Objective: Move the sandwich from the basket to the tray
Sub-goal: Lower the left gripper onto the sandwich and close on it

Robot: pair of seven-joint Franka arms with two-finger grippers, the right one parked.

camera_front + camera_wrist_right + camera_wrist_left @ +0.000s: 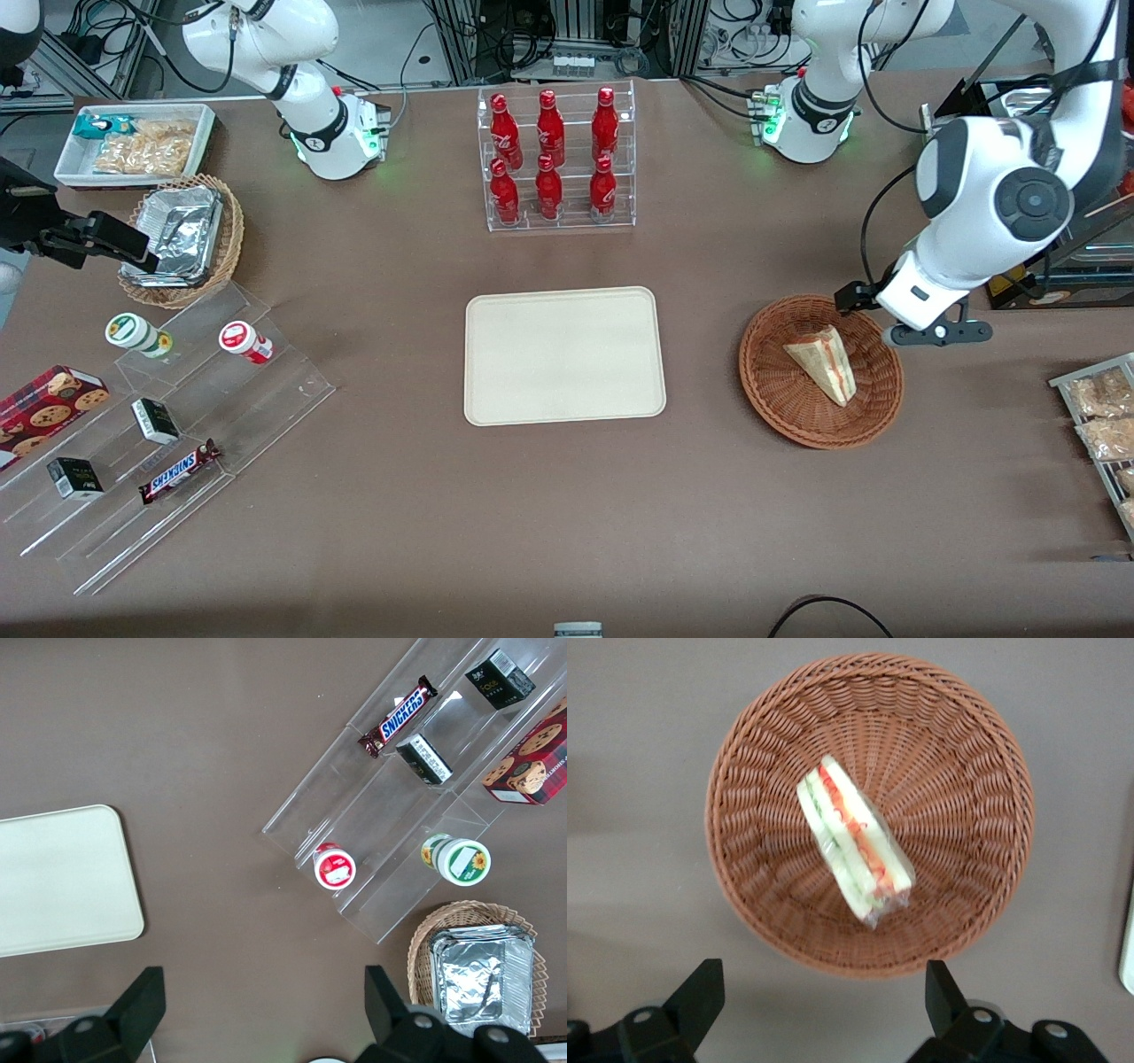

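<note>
Nearest the front camera among the task's things: sandwich (826,361), lying on its side in basket (820,370), near the middle, filling edge showing red, pink and green in the wrist view (856,847). Wrapped in clear film, judging by the crinkled tail at one end. Long axis running on a diagonal across basket (868,812), wider end farther from the front camera, narrow tip nearer to it.

End effector (824,992) spread wide, holding nothing, hovering above the basket rim on the side farther from the front camera, toward the working arm's end of the desk (532,514). Seen in the front view (921,323) just off the basket edge, not over the sandwich itself. Fingers (700,992) clear of the wicker, well above it.

Judgement: sandwich lies slightly nearer the front camera than the end effector; a short shift over the basket centre and a wrist turn to close across the short width of the wedge needed before descent.

Tray (564,355) bare, beside the basket toward the parked arm's end, apart from it.
</note>
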